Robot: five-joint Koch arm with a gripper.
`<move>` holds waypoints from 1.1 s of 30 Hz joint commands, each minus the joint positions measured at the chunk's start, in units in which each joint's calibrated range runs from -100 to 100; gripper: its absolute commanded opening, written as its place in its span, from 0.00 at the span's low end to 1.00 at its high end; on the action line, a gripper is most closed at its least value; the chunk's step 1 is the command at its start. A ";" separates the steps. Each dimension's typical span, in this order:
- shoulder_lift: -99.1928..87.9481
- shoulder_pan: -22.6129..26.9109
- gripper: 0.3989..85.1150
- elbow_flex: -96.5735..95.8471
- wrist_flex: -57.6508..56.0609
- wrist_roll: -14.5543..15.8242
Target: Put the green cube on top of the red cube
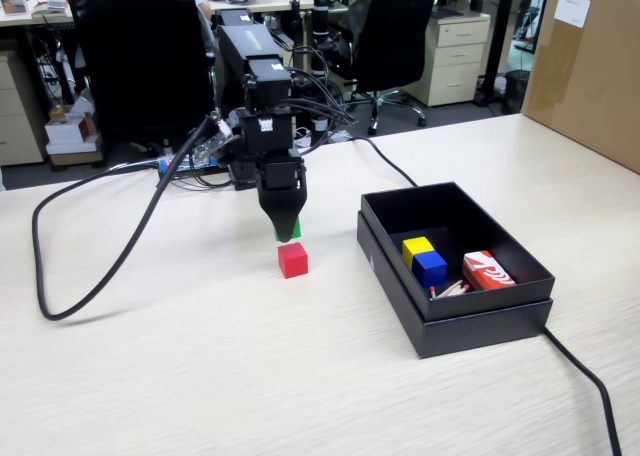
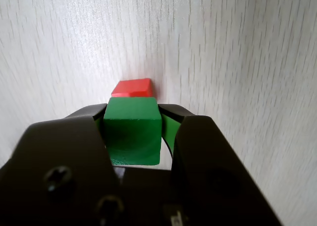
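Above the red cube (image 1: 293, 259), the green cube (image 2: 132, 131) is held off the table (image 1: 200, 376)
The gripper (image 1: 287, 231) jaws are seen pinching the green cube from both sides in the wrist view, where the red cube (image 2: 132, 87) lies at twelve o'clock; a black box (image 1: 470, 321) with other cubes is set at three o'clock in the fixed view

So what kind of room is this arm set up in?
Probably an office: black swivel chairs, a drawer cabinet and other desks stand behind the pale wooden table.

Black box (image 1: 480, 321) with yellow cube (image 1: 416, 245), blue cube (image 1: 430, 267)
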 commanded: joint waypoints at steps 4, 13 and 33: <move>1.52 -0.15 0.01 5.04 0.69 0.29; 5.53 0.78 0.01 6.13 2.85 0.78; 8.17 0.68 0.01 6.13 2.94 0.88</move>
